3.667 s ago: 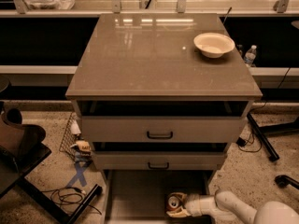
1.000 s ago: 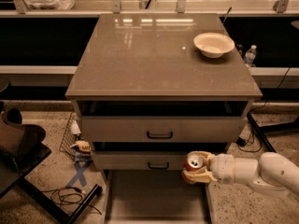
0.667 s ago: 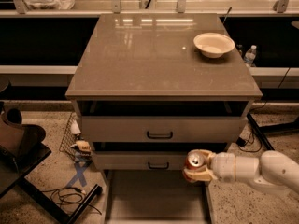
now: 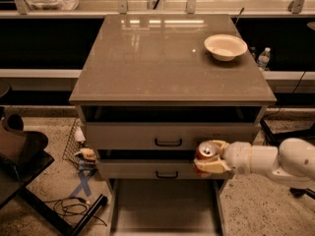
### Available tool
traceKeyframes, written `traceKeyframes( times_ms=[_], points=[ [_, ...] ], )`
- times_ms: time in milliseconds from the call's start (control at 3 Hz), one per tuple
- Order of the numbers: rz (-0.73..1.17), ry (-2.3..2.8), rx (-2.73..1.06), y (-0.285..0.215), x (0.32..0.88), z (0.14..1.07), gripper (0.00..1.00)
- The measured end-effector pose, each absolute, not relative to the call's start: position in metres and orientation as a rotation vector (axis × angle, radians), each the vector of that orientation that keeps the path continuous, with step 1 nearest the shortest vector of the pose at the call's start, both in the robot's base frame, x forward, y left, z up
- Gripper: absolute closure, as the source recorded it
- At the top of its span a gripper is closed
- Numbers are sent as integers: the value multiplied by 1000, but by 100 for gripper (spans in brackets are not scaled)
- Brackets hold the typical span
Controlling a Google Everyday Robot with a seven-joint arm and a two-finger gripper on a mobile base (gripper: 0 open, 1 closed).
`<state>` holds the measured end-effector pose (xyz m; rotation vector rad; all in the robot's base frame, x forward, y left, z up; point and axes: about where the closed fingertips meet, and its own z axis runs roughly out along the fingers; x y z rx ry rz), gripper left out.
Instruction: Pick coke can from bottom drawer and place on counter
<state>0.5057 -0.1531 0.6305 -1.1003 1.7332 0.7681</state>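
Observation:
The coke can (image 4: 205, 152), red with a silver top, is held in my gripper (image 4: 210, 156), which is shut on it in front of the middle drawer's right end. The white arm (image 4: 275, 162) reaches in from the right. The bottom drawer (image 4: 165, 205) is pulled out below, a shallow grey tray with a bare floor. The counter (image 4: 162, 58) is the glossy grey-brown cabinet top, well above the can.
A white bowl (image 4: 225, 46) sits at the counter's back right. Two drawers with black handles (image 4: 168, 142) are above the open one. A water bottle (image 4: 263, 59) stands right of the cabinet. A black chair base and cables (image 4: 69, 208) lie on the floor at left.
The can has been lifted out of the bottom drawer by my gripper. Over the last second it has risen slightly, staying in front of the middle drawer.

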Motion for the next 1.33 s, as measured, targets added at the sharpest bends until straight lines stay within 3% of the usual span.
traceKeyframes(
  times_ms=[667,1333],
  points=[
    [684,1723,-1075,-154,501,790,100],
    [607,1635,-1117,-118,514,921,100]
  ],
)
